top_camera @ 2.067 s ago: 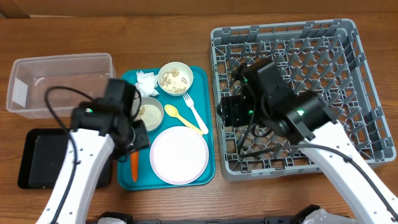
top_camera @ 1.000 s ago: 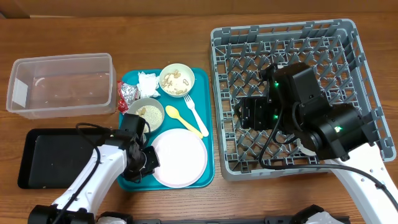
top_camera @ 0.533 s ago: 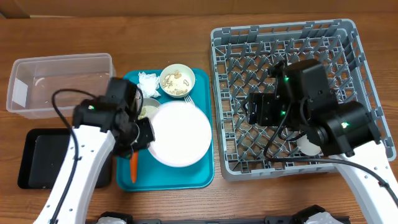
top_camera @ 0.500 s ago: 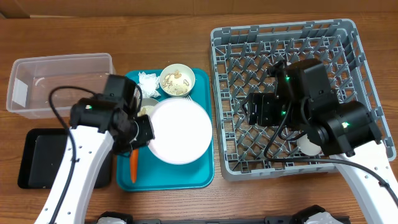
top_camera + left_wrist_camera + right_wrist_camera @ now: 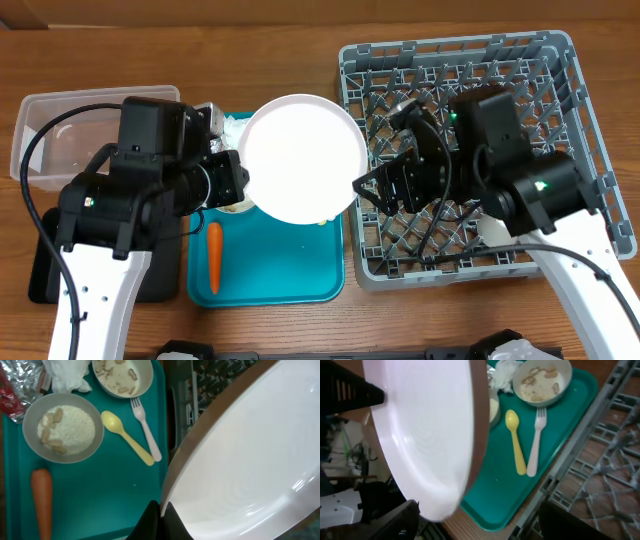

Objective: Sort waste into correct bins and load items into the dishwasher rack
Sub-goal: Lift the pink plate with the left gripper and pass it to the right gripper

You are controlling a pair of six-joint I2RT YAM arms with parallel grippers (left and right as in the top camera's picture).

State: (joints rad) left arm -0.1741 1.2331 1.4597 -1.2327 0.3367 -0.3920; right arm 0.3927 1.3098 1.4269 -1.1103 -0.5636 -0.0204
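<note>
My left gripper (image 5: 240,183) is shut on the rim of the round white plate (image 5: 303,158) and holds it high over the teal tray (image 5: 280,275). In the left wrist view its fingers (image 5: 150,522) pinch the plate (image 5: 250,460). My right gripper (image 5: 366,186) is open at the plate's right edge, over the grey rack's (image 5: 480,70) left wall. In the right wrist view (image 5: 480,525) the plate (image 5: 425,435) hangs near its left finger. On the tray lie two bowls with scraps (image 5: 64,430) (image 5: 121,375), spoon (image 5: 125,435), fork (image 5: 146,430), carrot (image 5: 213,252), napkin (image 5: 70,372) and foil wrapper (image 5: 15,385).
The clear tub (image 5: 60,125) stands at the far left, partly under my left arm. The black tray (image 5: 45,265) lies in front of it. A white cup (image 5: 495,232) sits in the rack near its front, beneath my right arm.
My left gripper has lifted the plate off the teal tray and carried it up and toward the rack. My right gripper has swung left from inside the rack to the plate's edge.
</note>
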